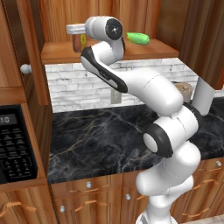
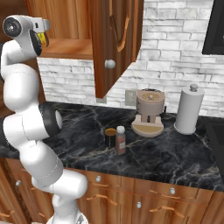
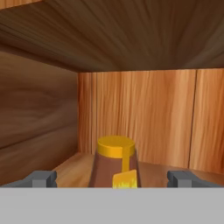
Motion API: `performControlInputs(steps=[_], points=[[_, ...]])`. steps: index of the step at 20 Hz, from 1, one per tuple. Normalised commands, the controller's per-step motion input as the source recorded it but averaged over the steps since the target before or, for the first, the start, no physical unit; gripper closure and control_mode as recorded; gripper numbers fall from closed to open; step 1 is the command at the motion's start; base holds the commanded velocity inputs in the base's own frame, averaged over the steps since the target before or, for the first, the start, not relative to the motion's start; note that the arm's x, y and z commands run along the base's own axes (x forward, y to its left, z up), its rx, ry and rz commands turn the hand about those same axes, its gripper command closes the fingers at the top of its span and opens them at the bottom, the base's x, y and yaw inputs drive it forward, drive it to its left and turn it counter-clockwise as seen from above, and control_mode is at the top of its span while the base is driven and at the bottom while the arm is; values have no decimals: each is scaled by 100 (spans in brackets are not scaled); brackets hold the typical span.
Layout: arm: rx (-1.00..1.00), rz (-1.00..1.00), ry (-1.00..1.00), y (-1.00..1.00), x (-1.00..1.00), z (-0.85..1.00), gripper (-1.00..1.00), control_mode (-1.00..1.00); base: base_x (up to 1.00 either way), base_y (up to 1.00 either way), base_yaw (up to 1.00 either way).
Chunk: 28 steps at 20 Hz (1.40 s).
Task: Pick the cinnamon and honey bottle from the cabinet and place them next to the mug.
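The honey bottle (image 3: pixel 116 162), amber with a yellow cap, stands on the cabinet shelf (image 1: pixel 144 51) near the left wall. My gripper (image 3: pixel 113 179) is open inside the cabinet, one fingertip on each side of the bottle and wide of it. From the left base view the hand (image 1: pixel 75 29) sits in front of the top of the honey bottle (image 1: pixel 82 43). The cinnamon (image 2: pixel 120 140), a slim bottle of reddish-brown powder with a grey cap, stands on the counter right beside the dark mug (image 2: pixel 110 137).
A green object (image 1: pixel 138 38) lies on the shelf to the right. The open cabinet door (image 2: pixel 116 48) hangs over the counter. A beige coffee machine (image 2: pixel 150 113) and a paper towel roll (image 2: pixel 189 109) stand by the wall. A microwave (image 1: pixel 15 144) is at the left.
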Motion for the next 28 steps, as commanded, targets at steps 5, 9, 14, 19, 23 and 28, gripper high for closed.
performControlInputs(steps=[5,9,14,19,23,28], points=[[0,0,0,0,9,0,-100,-100,0,0,0],[0,1,0,0,17,0,-100,-100,0,0,0],[0,1,0,0,15,-5,-100,-100,0,0,0],[0,2,0,0,2,-13,-100,-100,0,0,0],[0,1,0,0,0,-5,-100,-100,0,0,0],[0,1,0,0,23,0,-100,-100,0,0,0]])
